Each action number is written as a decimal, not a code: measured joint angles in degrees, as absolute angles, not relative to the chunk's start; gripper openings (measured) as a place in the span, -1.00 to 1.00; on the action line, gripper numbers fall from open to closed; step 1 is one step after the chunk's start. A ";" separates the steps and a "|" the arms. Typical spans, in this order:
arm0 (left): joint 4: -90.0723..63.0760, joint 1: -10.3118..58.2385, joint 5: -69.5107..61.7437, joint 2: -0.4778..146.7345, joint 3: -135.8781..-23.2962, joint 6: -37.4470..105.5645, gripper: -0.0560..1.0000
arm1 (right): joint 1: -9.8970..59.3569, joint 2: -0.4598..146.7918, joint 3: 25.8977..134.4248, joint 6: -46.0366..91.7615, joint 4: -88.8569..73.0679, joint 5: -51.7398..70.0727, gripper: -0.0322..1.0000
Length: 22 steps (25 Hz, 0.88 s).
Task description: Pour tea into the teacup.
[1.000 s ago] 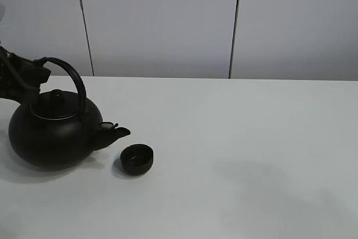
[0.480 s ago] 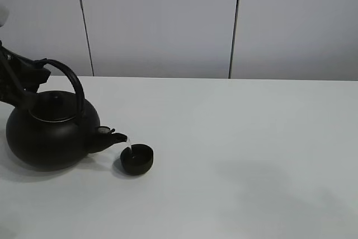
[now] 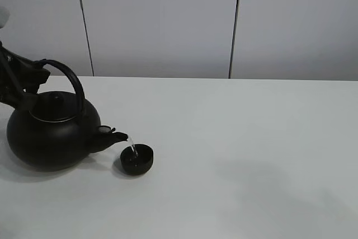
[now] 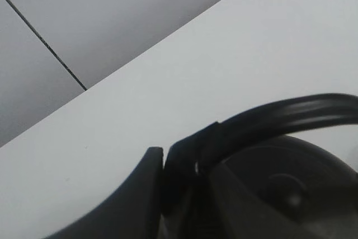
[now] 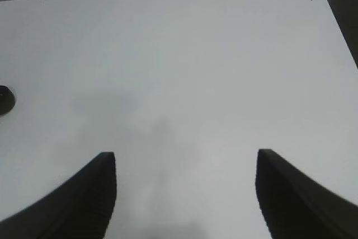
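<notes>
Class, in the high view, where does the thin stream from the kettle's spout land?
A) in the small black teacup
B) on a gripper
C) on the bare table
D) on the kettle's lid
A: the tea runs from the spout of the kettle into the teacup.

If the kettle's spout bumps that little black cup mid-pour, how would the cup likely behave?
The teacup looks small and low beside the kettle, so it is probably light and would slide rather than tip. Its matte finish suggests it is not very slippery. With tea streaming in, a knock could spill some.
</notes>
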<state>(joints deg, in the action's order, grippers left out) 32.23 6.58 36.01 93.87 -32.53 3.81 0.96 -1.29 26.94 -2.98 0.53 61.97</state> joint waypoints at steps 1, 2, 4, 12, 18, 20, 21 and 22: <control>32.23 6.58 35.97 93.87 -32.53 3.81 -0.63 | 0.96 -1.29 26.94 -2.98 0.53 61.97 0.01; 32.23 6.58 35.97 93.87 -32.53 3.81 -0.63 | 0.96 -1.29 26.94 -2.98 0.53 61.97 0.01; 32.23 6.58 35.97 93.87 -32.53 3.81 -0.63 | 0.96 -1.29 26.94 -2.98 0.53 61.97 0.01; 32.23 6.58 35.97 93.87 -32.53 -4.99 -0.63 | 0.96 -1.29 26.94 -2.98 0.53 61.97 0.01; 32.23 6.58 36.85 93.87 -32.53 -14.25 -0.63 | 0.96 -1.29 26.94 -2.98 0.53 61.97 0.01; 32.23 6.22 37.38 93.87 -32.53 -16.03 -0.63 | 0.96 -1.29 26.94 -2.98 0.53 61.97 0.01; 32.60 5.86 37.73 93.87 -32.53 -16.85 -0.63 | 0.96 -1.29 26.94 -2.98 0.53 61.97 0.01; 32.66 5.30 38.04 93.73 -32.33 -17.62 -0.63 | 0.96 -1.29 26.94 -2.98 0.53 61.97 0.01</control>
<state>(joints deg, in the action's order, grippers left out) 32.66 5.30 38.04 93.73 -32.33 -17.62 0.96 -1.29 26.94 -2.98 0.53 61.97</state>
